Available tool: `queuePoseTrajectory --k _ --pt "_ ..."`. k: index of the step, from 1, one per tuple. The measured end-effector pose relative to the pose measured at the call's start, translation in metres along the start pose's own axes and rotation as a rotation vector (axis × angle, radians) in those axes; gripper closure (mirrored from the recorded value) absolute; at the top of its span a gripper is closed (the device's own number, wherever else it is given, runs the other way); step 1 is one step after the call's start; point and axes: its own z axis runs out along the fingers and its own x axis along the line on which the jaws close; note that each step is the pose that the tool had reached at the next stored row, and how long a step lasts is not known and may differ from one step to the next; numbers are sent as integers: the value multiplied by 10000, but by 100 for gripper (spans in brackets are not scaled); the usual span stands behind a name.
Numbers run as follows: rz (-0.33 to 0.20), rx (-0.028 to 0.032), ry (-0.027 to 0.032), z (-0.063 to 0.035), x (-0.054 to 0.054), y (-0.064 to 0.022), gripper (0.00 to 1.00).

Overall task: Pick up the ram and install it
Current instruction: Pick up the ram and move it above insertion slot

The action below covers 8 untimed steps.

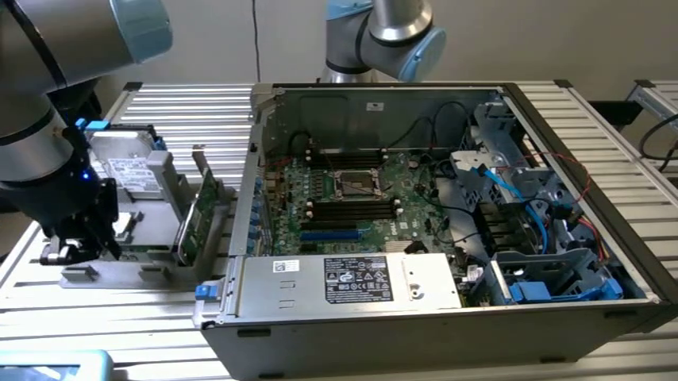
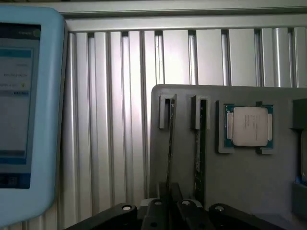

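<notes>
Standing edgewise in a grey slotted holder (image 2: 249, 187) for pinching, the slim green ram stick (image 2: 170, 143) was clamped by the black gripper's (image 2: 171, 208) narrow-set jaws.

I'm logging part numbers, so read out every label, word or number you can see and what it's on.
Nothing reads clearly.
power supply label: too small.
hard drive label: too small.
case sticker: too small.
CPU chip markings: blurred.
blue-cased screen text: blurred.
ram: edge-on, no text visible.
</notes>
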Motion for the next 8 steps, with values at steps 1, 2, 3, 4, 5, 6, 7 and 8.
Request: queuePoseTrajectory --k 1,2,3,4,5,6,7,8 --pt "0 0 0 -45 1 2 86" --pt "-1 0 0 -92 1 6 86" --pt "-10 1 3 -136 1 12 86" --pt "-44 7 13 -181 1 21 86" --pt "-93 16 29 -218 1 28 86" --pt "-168 26 47 -257 1 34 86" --pt "-246 35 58 -297 0 37 86" --pt "-318 35 63 -342 0 38 86"
